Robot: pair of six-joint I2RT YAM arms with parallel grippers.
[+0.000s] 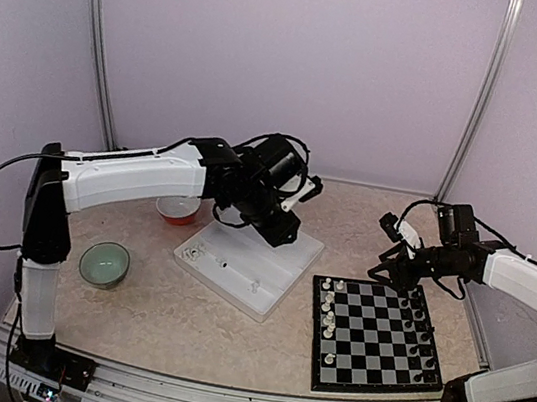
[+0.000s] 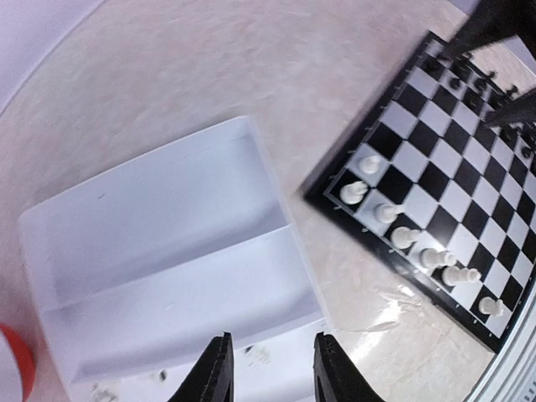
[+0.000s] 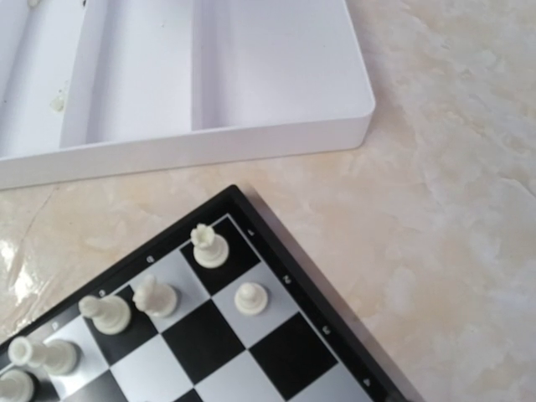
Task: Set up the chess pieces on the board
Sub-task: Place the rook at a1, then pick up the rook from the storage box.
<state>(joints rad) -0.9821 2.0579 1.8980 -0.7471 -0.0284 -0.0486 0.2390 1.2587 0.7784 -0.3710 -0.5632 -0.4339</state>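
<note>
The board lies at the right front. Several white pieces stand along its left edge and several black pieces along its right edge. In the left wrist view the white pieces line the board's near edge. My left gripper hangs open and empty over the white tray; tiny pieces lie in the tray below it. My right gripper hovers over the board's far edge with its fingers spread. The right wrist view shows a white rook and pawn at the board's corner; no fingers show there.
The divided white tray lies left of the board, with small pieces in its left end. A red bowl stands behind it and a green bowl at the left. Walls close in the back and sides.
</note>
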